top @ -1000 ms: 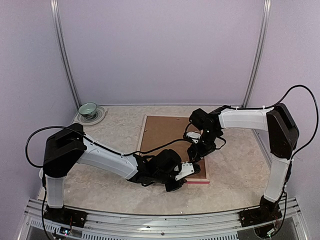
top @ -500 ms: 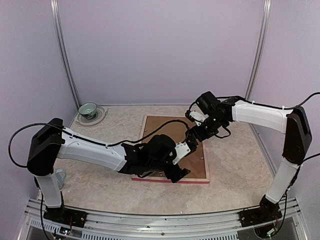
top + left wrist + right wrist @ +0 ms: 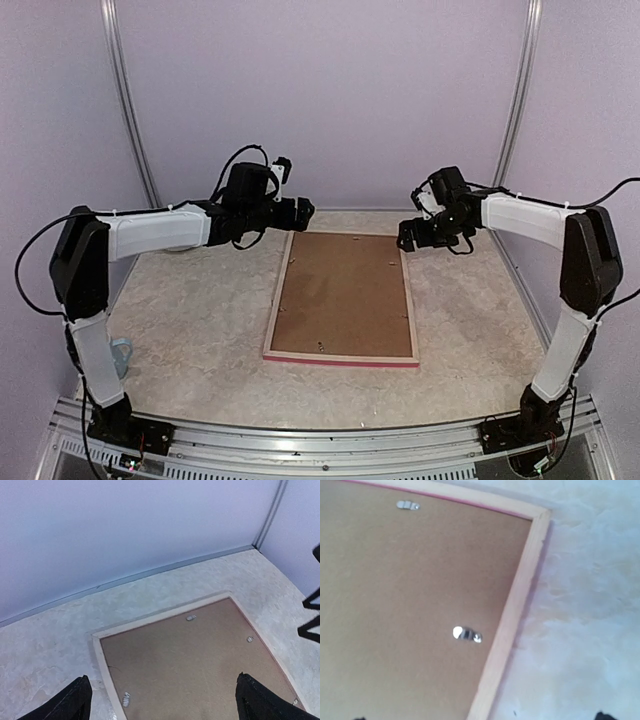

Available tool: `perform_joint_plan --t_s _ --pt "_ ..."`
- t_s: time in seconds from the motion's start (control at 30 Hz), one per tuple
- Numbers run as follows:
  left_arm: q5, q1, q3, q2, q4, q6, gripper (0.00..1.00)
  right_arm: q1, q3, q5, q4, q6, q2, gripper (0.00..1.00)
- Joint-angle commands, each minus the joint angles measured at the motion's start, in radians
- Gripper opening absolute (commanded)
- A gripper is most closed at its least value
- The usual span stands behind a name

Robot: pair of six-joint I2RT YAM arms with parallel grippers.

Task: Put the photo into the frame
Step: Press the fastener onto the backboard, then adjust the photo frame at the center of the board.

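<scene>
The frame (image 3: 341, 358) lies flat in the middle of the table (image 3: 190, 320), back side up. Its pale wood rails face upward, and a strip of bright pink shows along its near edge. A brown backing board (image 3: 343, 293) fills the opening inside the rails and sits a little below them. Small metal clips (image 3: 466, 634) lie on the board close to the rails, and two of them show in the right wrist view. The photo cannot be seen in any view; only the plain brown board shows inside the frame.

The left claw (image 3: 299, 212) hangs in the air by the far left corner of the frame, clear of the wood. In its own wrist view the two black fingertips (image 3: 75, 702) stand wide apart at the bottom corners. Nothing is between them, and the board and the far rail lie well below.

The right claw (image 3: 409, 236) hangs by the far right corner of the frame, also off the table. Its wrist camera looks down on that corner (image 3: 540, 516), where the pale rail meets the marbled tabletop. Only the very tips of its fingers show, at the bottom edge, far apart and holding nothing.

The two claws are well apart from each other, one at each far corner.
</scene>
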Motion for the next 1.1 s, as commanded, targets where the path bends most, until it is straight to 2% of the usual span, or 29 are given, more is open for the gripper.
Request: perform_joint_plan --t_s 0.0,0.2,0.43,0.67,0.97,1.07 --pt "0.034 0.086 0.084 0.125 -0.097 -0.101 0.99 -0.014 0.037 -0.027 0.099 0.020 0.087 0.99" --pt "0.154 0.158 0.145 0.287 -0.090 -0.175 0.99 -0.072 0.125 -0.099 0.141 0.054 0.254 0.99" --pt "0.200 0.211 0.080 0.315 -0.002 -0.269 0.99 -0.078 0.211 -0.191 0.169 0.050 0.393 0.98" --pt "0.382 0.228 -0.016 0.312 0.139 -0.383 0.99 -0.076 0.190 -0.253 0.205 0.056 0.413 0.98" --pt "0.474 0.207 -0.089 0.302 0.216 -0.474 0.99 -0.041 0.135 -0.313 0.250 0.027 0.425 0.98" --pt "0.496 0.185 -0.172 0.283 0.310 -0.536 0.99 -0.025 0.118 -0.337 0.264 0.018 0.423 0.97"
